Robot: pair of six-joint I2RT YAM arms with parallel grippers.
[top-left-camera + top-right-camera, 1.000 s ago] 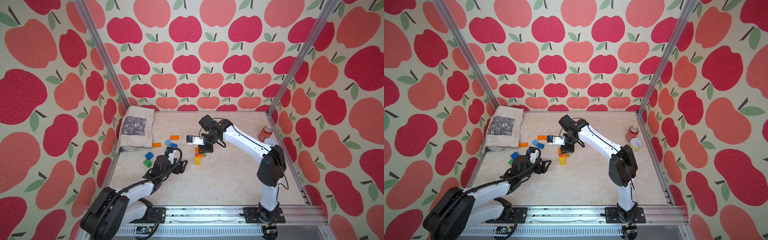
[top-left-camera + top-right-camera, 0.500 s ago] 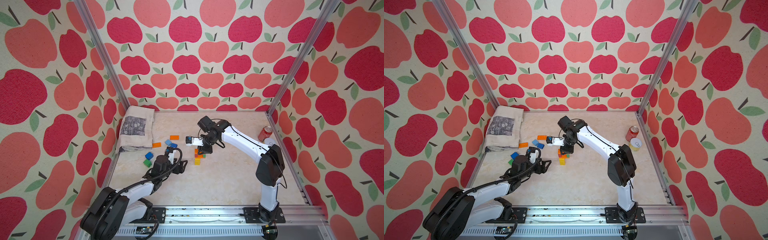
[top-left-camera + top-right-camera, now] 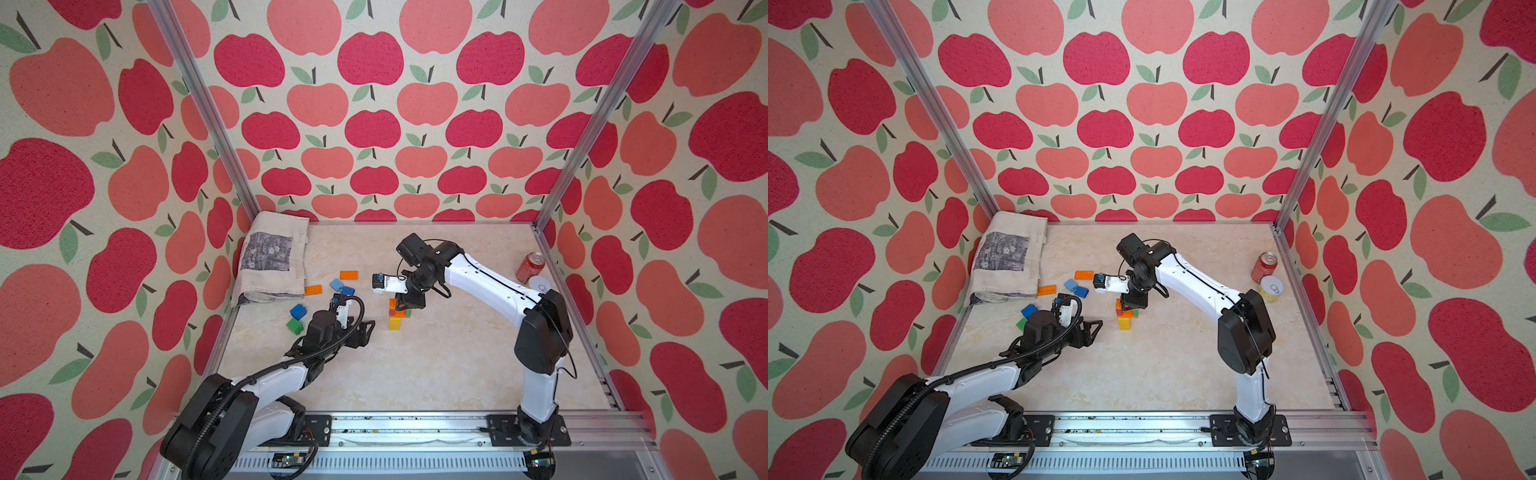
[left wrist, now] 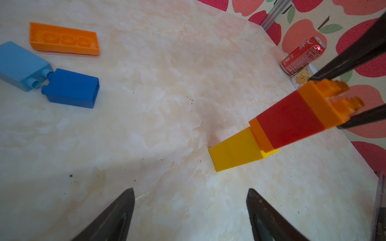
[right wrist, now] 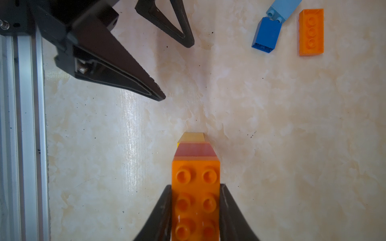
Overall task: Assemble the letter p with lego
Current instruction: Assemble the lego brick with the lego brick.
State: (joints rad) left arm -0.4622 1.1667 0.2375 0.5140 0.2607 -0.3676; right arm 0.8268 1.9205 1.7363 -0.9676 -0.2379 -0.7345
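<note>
A lego stack [image 3: 395,318] stands on the table: yellow at the base, then a thin orange layer, red, and an orange brick [image 5: 196,173] on top. My right gripper [image 5: 196,208] comes down from above and is shut on that orange brick, one finger against each long side. The left wrist view shows the stack [image 4: 288,119] with the right fingers at its top. My left gripper [image 4: 190,194] is open and holds nothing, low over the table just left of the stack [image 3: 1124,322]. Loose lego lies further left: orange plates [image 3: 348,274], light blue [image 3: 336,284], blue [image 3: 297,311] and green [image 3: 295,326] bricks.
A folded printed cloth [image 3: 272,259] lies at the back left corner. A red soda can [image 3: 530,267] and a small white tin [image 3: 539,284] stand by the right wall. An aluminium rail [image 3: 415,424] runs along the front edge.
The right arm has edged slightly left, its grip on the stack unchanged. The left arm has not moved.
</note>
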